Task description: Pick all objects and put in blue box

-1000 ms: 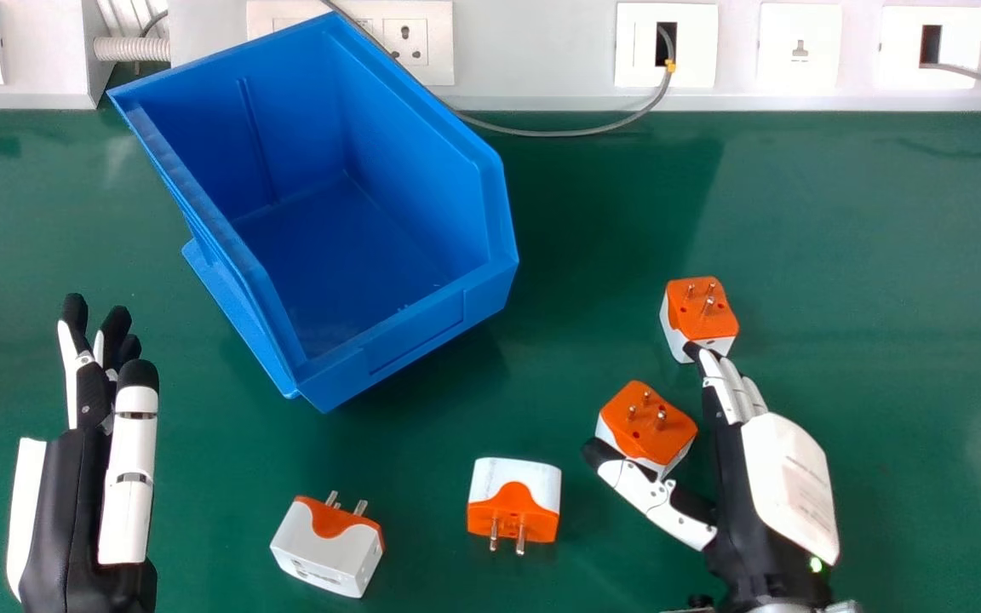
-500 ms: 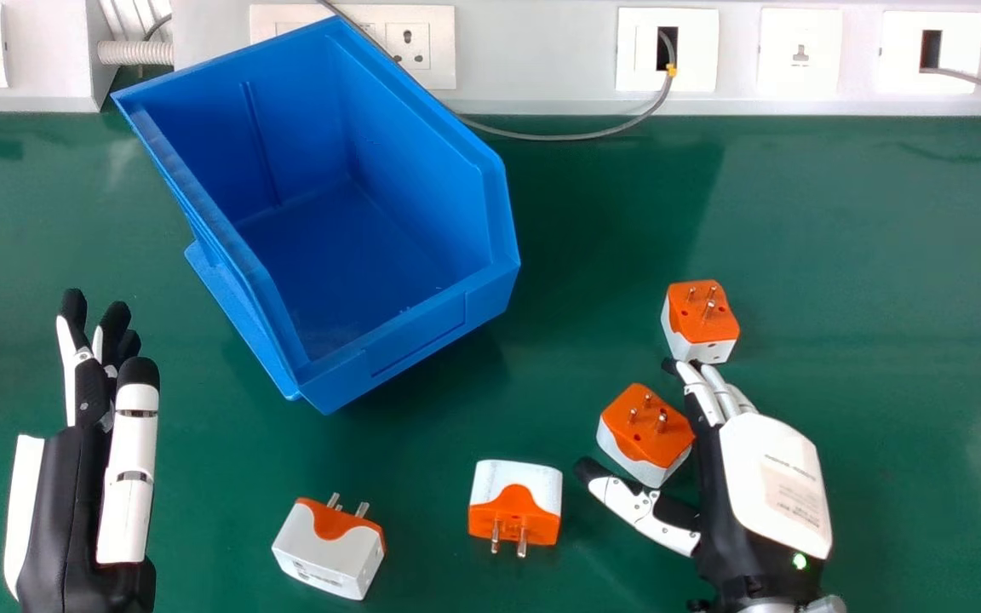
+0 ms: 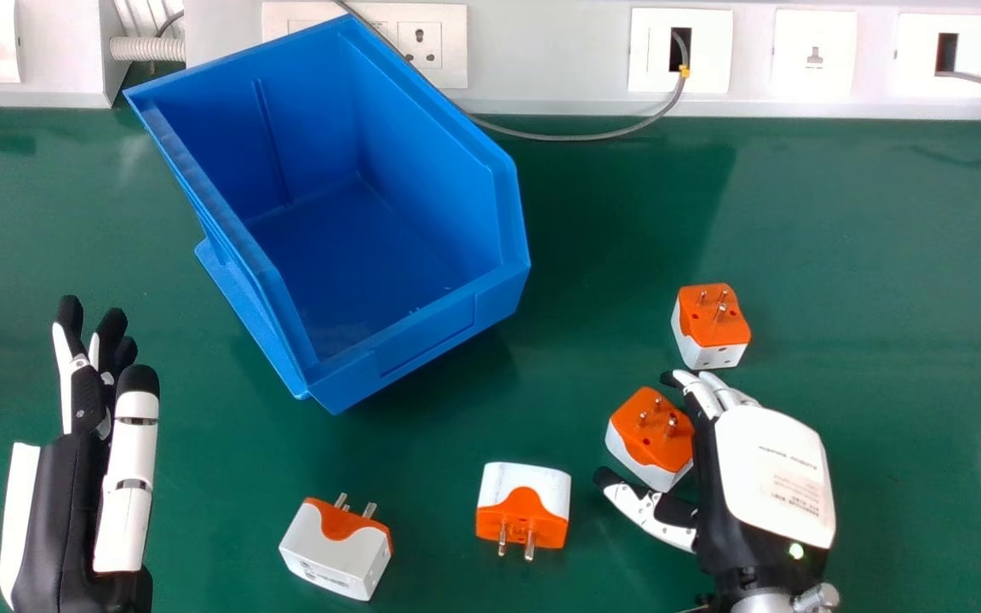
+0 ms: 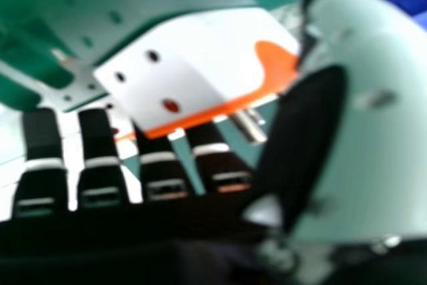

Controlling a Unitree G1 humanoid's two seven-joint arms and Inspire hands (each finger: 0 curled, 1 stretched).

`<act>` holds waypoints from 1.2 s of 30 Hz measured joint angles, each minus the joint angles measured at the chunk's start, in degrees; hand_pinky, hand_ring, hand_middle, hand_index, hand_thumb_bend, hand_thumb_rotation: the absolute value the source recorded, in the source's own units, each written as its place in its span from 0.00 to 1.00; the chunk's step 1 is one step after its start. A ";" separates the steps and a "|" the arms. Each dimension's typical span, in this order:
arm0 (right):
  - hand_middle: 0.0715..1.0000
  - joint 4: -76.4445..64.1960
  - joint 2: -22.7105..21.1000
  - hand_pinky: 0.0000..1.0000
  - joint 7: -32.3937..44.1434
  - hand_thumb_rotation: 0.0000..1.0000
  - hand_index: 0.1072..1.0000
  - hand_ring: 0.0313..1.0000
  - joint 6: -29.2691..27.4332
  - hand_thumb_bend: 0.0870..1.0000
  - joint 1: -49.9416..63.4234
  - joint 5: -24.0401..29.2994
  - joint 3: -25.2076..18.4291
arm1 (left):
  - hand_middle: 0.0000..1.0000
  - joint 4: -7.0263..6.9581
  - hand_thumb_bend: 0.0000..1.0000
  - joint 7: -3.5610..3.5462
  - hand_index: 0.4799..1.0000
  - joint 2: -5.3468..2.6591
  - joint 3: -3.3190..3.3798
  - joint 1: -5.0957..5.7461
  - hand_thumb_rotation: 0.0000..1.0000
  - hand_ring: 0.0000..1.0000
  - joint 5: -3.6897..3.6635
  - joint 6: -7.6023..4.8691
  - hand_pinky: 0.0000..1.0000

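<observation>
So nearest, there's the left hand (image 3: pixel 73 502), fingers straight, then a chunky white-and-orange plug adapter (image 3: pixel 333 549) and a boxy second adapter (image 3: pixel 524 502) on the smooth green bench (image 3: pixel 882 255). The right hand (image 3: pixel 776 472), white shell over black, has its fingers and thumb apart either side of a third adapter (image 3: pixel 651 434). Past them sits a cube-ish fourth adapter (image 3: pixel 712 323), metal pins up. Farther back: the angular blue plastic box (image 3: pixel 410 340).
</observation>
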 measured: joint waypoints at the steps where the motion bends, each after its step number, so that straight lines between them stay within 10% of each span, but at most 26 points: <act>1: 0.76 -0.42 -0.01 0.66 0.39 0.27 0.71 0.74 0.57 0.35 0.02 -0.06 0.00 | 1.00 -0.02 0.21 0.00 1.00 -0.02 -0.01 0.00 0.93 1.00 0.00 0.09 1.00; 9: 0.39 -2.98 0.00 0.32 1.72 0.01 0.45 0.37 0.64 0.46 -0.40 2.74 -0.76 | 1.00 -1.16 0.20 0.27 1.00 -0.40 -0.02 0.35 0.92 1.00 0.08 0.39 1.00; 29: 0.49 -7.39 -0.68 0.27 9.38 0.00 0.54 0.40 5.47 0.43 -1.66 5.72 -2.26 | 1.00 -3.13 0.19 0.50 1.00 -0.68 -0.13 1.14 0.85 1.00 0.15 2.06 1.00; 36: 0.48 -17.33 -3.37 0.28 9.53 0.00 0.51 0.40 7.00 0.43 5.34 5.17 -2.96 | 1.00 -3.33 0.18 1.74 1.00 -1.22 -0.35 1.42 0.89 1.00 2.59 2.07 1.00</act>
